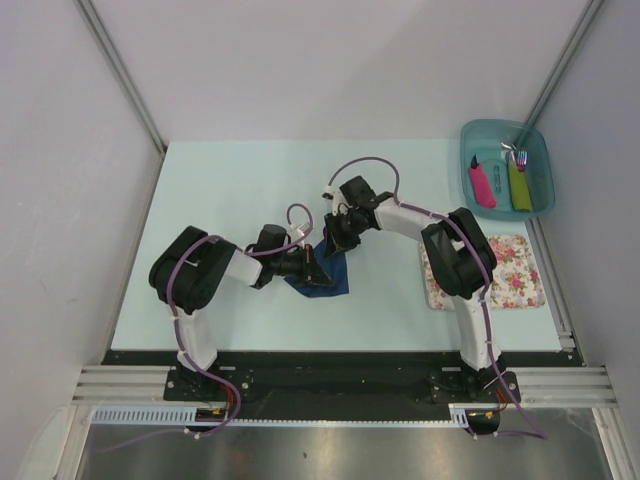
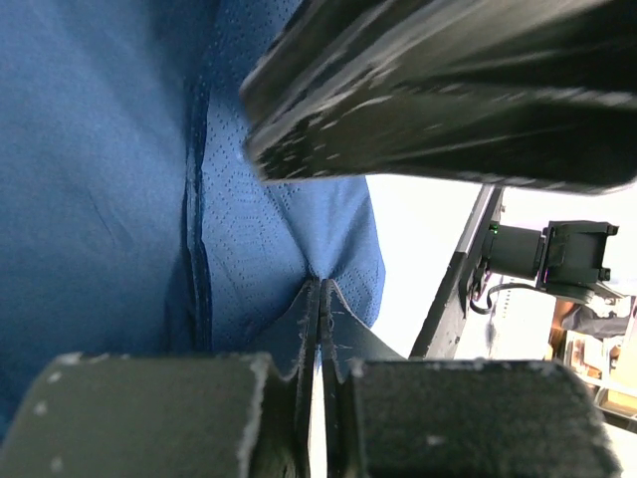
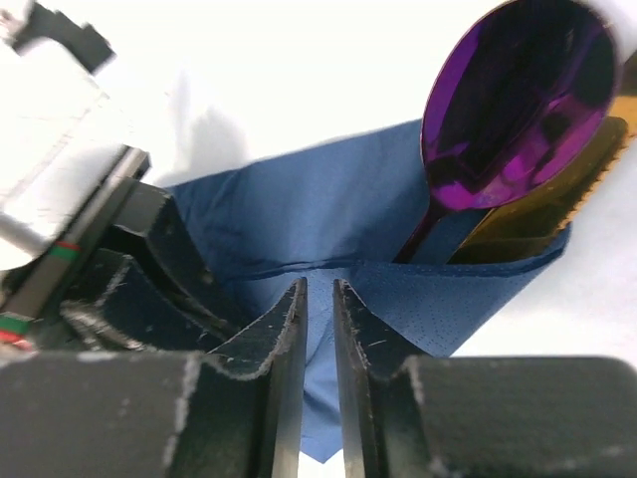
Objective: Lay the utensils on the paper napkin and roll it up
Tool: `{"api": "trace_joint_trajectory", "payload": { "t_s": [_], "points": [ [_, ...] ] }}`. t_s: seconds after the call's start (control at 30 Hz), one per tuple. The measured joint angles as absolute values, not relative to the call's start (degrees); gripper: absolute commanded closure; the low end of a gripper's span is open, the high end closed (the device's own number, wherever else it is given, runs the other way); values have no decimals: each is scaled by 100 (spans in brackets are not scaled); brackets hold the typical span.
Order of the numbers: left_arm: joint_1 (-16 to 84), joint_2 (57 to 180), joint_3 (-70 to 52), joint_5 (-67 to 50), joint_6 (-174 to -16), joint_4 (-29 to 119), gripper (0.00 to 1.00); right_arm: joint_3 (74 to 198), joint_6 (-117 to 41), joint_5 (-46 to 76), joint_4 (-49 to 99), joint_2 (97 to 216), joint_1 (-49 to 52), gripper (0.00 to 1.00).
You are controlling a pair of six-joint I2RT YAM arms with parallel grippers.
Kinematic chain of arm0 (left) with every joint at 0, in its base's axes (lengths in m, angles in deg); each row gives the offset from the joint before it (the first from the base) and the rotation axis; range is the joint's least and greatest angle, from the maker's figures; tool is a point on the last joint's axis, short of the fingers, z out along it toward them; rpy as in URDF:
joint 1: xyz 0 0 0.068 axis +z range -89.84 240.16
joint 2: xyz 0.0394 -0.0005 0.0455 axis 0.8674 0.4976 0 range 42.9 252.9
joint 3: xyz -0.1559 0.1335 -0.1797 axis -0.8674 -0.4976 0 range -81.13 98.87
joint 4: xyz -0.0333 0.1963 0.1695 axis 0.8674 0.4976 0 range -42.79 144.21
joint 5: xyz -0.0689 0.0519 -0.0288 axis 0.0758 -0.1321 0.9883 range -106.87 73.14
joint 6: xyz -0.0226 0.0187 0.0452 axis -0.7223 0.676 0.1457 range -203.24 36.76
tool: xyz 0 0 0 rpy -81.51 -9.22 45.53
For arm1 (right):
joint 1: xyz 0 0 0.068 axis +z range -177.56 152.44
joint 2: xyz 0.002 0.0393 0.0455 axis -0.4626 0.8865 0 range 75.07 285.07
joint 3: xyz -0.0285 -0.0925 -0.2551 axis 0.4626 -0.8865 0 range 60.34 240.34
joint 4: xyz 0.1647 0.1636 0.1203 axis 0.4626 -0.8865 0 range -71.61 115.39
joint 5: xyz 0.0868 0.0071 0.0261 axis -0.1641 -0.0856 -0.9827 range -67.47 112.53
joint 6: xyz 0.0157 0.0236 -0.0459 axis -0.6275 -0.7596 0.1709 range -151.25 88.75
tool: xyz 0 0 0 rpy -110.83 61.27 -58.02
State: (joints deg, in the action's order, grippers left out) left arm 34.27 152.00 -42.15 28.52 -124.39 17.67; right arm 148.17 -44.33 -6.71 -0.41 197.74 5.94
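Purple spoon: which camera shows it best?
The right wrist view: the spoon, bowl large, pokes from the napkin. The left wrist view shows napkin, no spoon; in the top view it cannot be seen.

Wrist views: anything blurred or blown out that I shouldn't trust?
Left wrist: paper napkin is sharp, the dark bar above it is soft, and the right side is overexposed. Right wrist: spoon bowl is glossy with reflections, table is washed white, and the near left edge is out of focus.
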Motion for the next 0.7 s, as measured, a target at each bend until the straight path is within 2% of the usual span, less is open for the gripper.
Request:
{"api": "trace_joint_trajectory", "payload": {
  "t_s": [0.33, 0.6, 0.7],
  "points": [
    [3431, 15200, -4210, 2856, -12437, 1770, 98, 14835, -4470, -680, -82, 19280, 589, 83],
    [3431, 15200, -4210, 2856, -12437, 1770, 97, 14832, -4446, -470, -87, 19531, 635, 88],
    [3438, 15198, -4210, 2854, -12437, 1770, 92, 14832, -4405, -284, -98, 19741, 664, 90]
  ]
}}
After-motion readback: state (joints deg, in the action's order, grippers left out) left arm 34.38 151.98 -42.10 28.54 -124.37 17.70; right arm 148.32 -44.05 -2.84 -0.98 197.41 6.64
